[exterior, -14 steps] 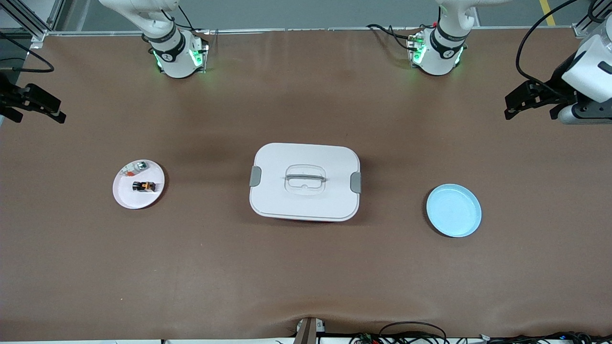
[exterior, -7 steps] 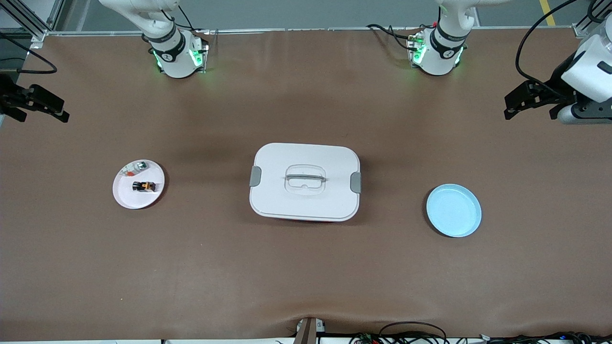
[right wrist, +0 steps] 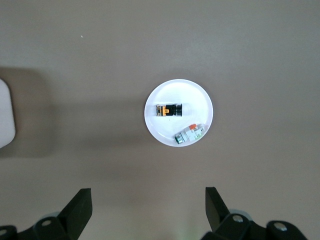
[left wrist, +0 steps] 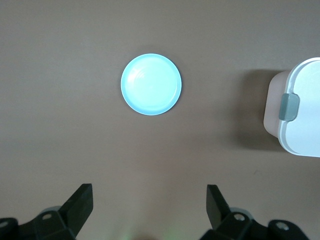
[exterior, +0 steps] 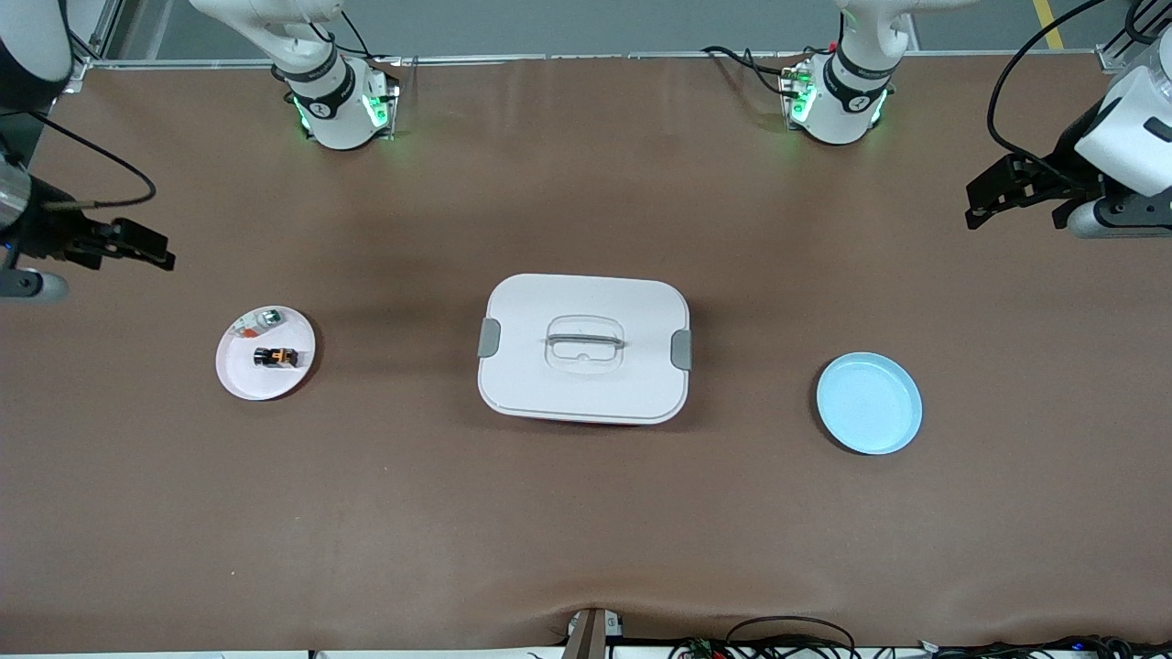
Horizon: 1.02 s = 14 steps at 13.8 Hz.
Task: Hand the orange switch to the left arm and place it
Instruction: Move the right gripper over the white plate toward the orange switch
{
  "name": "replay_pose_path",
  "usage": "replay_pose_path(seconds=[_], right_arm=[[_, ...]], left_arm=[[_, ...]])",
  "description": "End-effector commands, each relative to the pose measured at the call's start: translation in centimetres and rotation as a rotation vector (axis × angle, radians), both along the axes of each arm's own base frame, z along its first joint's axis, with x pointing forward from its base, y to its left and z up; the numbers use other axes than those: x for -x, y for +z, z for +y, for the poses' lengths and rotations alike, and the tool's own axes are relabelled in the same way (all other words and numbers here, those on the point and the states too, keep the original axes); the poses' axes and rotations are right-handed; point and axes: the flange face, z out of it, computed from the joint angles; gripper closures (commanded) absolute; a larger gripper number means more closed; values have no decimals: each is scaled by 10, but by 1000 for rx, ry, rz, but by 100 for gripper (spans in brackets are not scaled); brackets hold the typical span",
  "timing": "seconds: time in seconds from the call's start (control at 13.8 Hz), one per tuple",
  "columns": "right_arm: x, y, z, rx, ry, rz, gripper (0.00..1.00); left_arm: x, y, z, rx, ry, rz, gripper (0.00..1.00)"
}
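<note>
The switch (exterior: 276, 356) lay on the pink plate (exterior: 240, 375), well apart from the box (exterior: 583, 394) toward the right arm's end, long axis pointing boxward. Right end effector (exterior: 137, 247) — wide open, empty — hung near that plate; left end effector (exterior: 993, 197), equally open, waited.

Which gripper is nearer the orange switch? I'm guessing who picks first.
Right. The right gripper hangs open over bare table beside the pink plate holding the orange switch; the left gripper waits open at the table's left-arm end.
</note>
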Motion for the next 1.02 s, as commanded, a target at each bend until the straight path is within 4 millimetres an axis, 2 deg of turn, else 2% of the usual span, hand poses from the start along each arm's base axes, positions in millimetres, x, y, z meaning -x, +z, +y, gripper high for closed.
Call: replay_pose_path(seconds=[0.0,0.36,0.51,0.73,0.94], right_arm=[[5,-36,-4,3,5,-16,0],[10,-121,-6,8,-4,-78,0],[7,-154,-14,7,-26,-48,0],[-2,-195,-21,13,-30,-21,0],[-5,-223,-26,58,-16,11,0]], left_arm=[[1,3,1,4,-3,-3,0],[2,3,0,1,-11,-3,0],[1,3,0,1,-9,-3,0],[1,3,0,-1,-11,-3,0],[1,3,0,-1,-12,-2,0]])
